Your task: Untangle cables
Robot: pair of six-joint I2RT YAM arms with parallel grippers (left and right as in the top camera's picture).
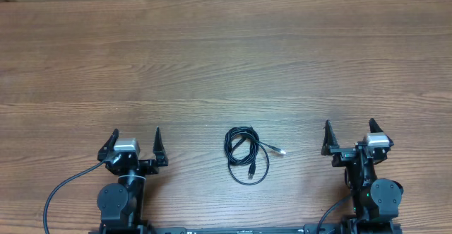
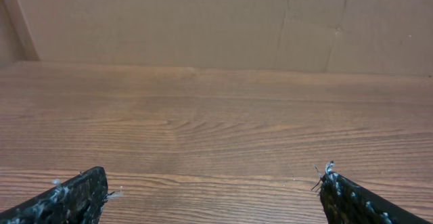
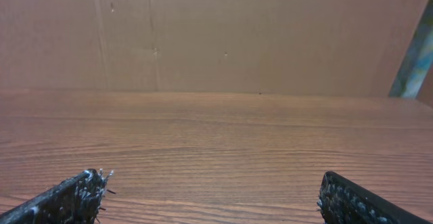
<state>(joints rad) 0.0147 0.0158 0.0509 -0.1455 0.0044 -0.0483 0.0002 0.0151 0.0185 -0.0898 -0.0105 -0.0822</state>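
Gaping jaws, left: the left gripper (image 1: 135, 132) stands spread wide and grasps nothing; in its wrist view, wood grain shows between the two dark fingertips (image 2: 80, 194).
Jaws, right: the right gripper (image 1: 349, 125) is likewise spread wide and grasps nothing; its fingertips (image 3: 73, 197) frame a stretch of tabletop.
Arms: both sit at the near edge of the table (image 1: 226, 50), one to each side of centre, fingers pointing toward the far edge.
Cables: the cables (image 1: 241, 143) lie in one small looped tangle on the wood between the two grippers, well apart from both.
Plug ends: a white-tipped plug (image 1: 282, 152) sticks out of the tangle toward the right gripper; a dark plug (image 1: 252, 169) lies inside the lower loop.
Backdrop: a brown cardboard wall (image 2: 203, 21) rises beyond the table's far edge.
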